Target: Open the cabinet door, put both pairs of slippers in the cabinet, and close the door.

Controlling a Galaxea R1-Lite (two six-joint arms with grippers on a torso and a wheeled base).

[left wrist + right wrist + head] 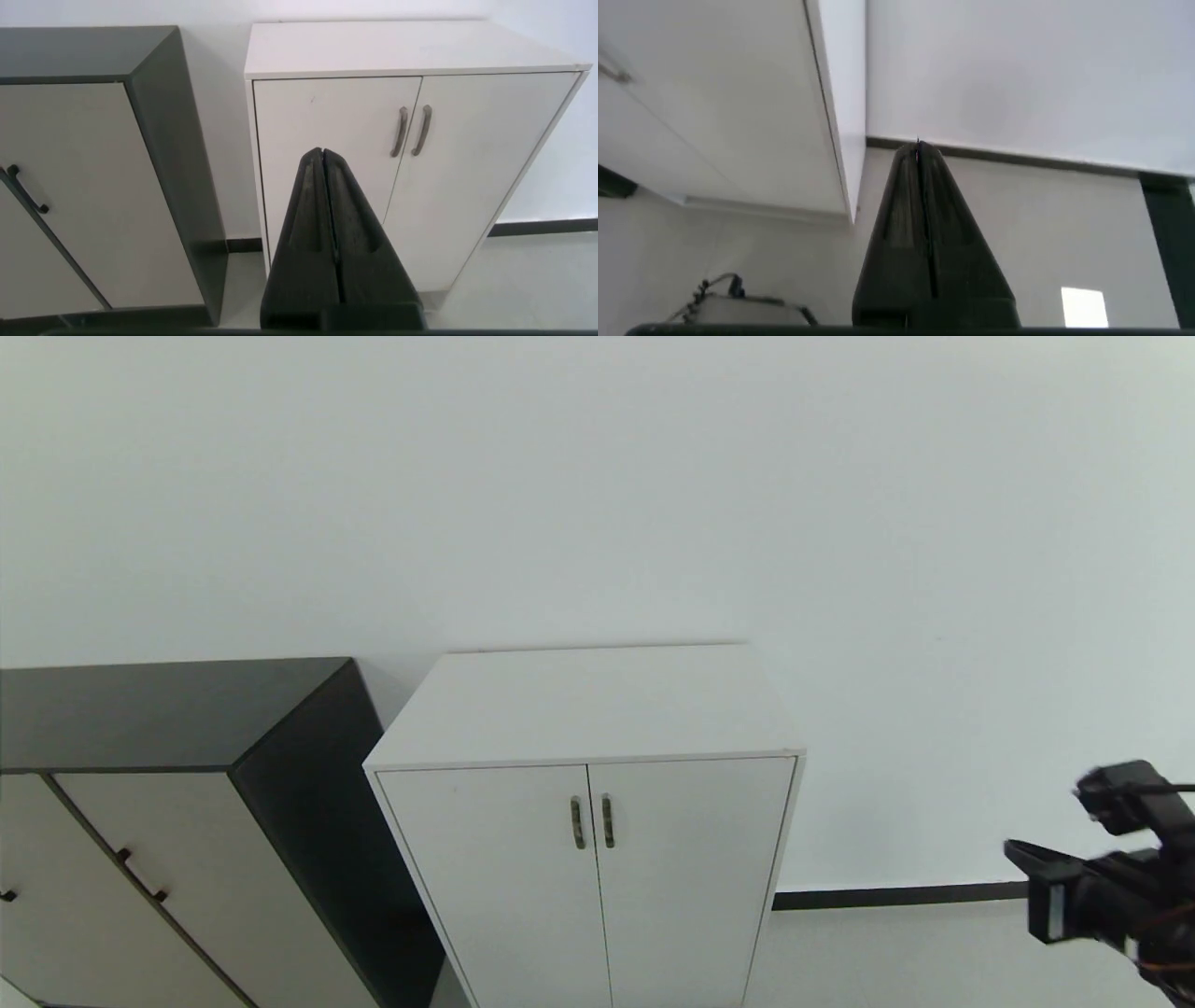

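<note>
A white two-door cabinet (597, 859) stands against the wall with both doors closed and two metal handles (592, 821) at the middle seam. In the left wrist view the same cabinet (467, 177) faces my left gripper (324, 155), whose fingers are pressed together with nothing between them, some way in front of the left door. My right gripper (919, 149) is shut and empty too; it points at the wall and floor beside the cabinet's right side (836, 103). My right arm (1111, 887) hangs at the right edge of the head view.
A dark cabinet (177, 821) with light doors and black handles stands close to the left of the white one. A dark baseboard (896, 896) runs along the wall on the right, with open floor below it.
</note>
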